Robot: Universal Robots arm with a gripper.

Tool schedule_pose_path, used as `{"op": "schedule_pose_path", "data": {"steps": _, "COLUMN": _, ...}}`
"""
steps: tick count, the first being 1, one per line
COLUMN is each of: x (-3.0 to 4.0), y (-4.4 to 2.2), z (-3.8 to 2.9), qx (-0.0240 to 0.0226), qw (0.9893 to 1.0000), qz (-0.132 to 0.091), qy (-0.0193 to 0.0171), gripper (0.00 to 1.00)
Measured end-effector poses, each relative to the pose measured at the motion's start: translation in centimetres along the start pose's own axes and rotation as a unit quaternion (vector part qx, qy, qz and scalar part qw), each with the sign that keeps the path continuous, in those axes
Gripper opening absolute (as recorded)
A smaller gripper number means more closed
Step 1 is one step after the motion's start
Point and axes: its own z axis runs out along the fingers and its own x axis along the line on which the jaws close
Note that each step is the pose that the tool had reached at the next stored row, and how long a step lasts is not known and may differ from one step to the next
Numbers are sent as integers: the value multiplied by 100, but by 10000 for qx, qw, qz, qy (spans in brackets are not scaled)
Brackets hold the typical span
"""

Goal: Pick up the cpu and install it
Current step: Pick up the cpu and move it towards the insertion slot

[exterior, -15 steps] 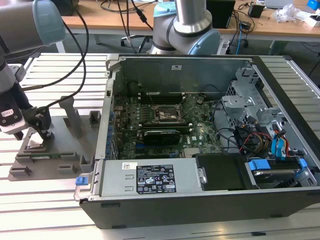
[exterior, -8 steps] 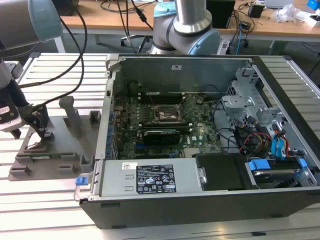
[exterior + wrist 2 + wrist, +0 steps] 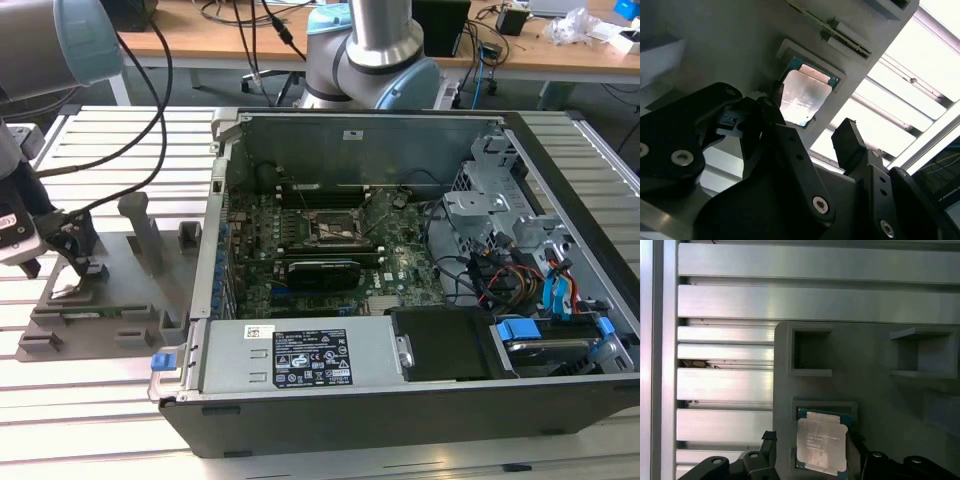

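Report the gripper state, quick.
The gripper: open, holding nothing, with its fingers either side of the cpu, which lies in its recess in the grey tray.

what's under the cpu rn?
The cpu lies in a square recess of the grey tray; the recess rim shows around it. The recess floor is hidden by the chip.

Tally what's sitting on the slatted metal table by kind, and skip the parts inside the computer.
computer case: 1
grey plastic tray: 1
cpu, lying in a recess of the tray: 1
RAM stick, in a slot of the tray: 1
Total: 4
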Motion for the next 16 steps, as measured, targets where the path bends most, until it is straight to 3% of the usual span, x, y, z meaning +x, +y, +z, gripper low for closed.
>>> {"op": "schedule_pose_path", "data": {"steps": 1, "x": -1, "y": -1, "z": -39, "qx": 1, "qw": 10000, "qz": -2, "qy": -3, "gripper": 66}}
{"op": "schedule_pose_path", "data": {"steps": 16, "x": -12, "y": -1, "z": -40, "qx": 0, "qw": 10000, "qz": -1, "qy": -2, "gripper": 66}}
